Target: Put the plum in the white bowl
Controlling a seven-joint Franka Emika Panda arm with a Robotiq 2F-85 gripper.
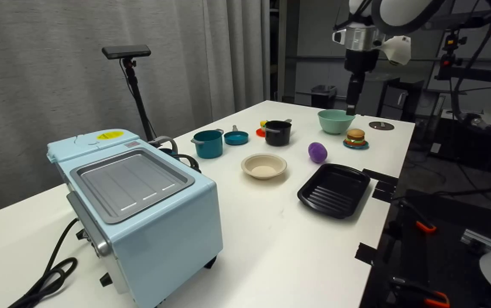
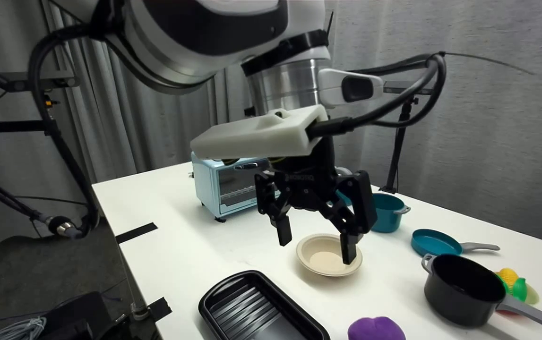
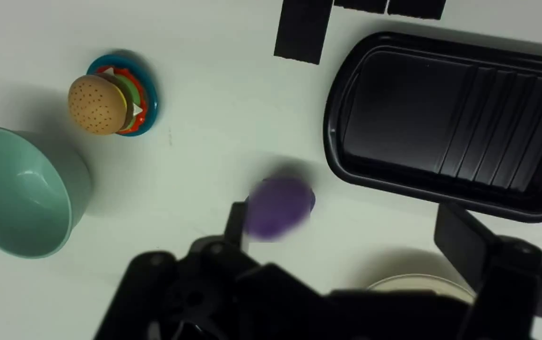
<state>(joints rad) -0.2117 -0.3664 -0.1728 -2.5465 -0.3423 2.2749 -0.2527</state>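
Wrist view: the pincer (image 3: 344,226) stands with its two fingers (image 3: 462,243) spread wide, and it has hold of nothing. Seen in the gap between them is the plum (image 3: 279,205), purple and blurred, with one finger showing just off its eight o'clock side. In both exterior views the pincer hangs above the white table (image 2: 195,250), pointing down, while the plum rests on that table, apart from the fingertips.

Reading the clock from the plum in the wrist view, the white bowl (image 3: 421,283) lies toward four, mostly hidden behind the pincer; the black tray (image 3: 408,108) sits at two, black strips (image 3: 301,30) at twelve, the toy burger (image 3: 96,104) on its blue plate (image 3: 152,101) at ten, and the light green bowl (image 3: 20,189) at nine.

In an exterior view, with the plum (image 1: 317,152) at the dial's centre, the white bowl (image 1: 264,167) sits upright on the table between eight and nine, its tan inside showing. The pincer's tips overlap the rim of the light green bowl there, toward one. The black pot (image 1: 278,135) stands at ten; the teal pan (image 1: 236,138) and, beyond it, the teal pot (image 1: 209,146) are at nine. Farther out past the white bowl is the light blue toaster oven (image 1: 168,252), a grey pan (image 1: 132,184) on its top
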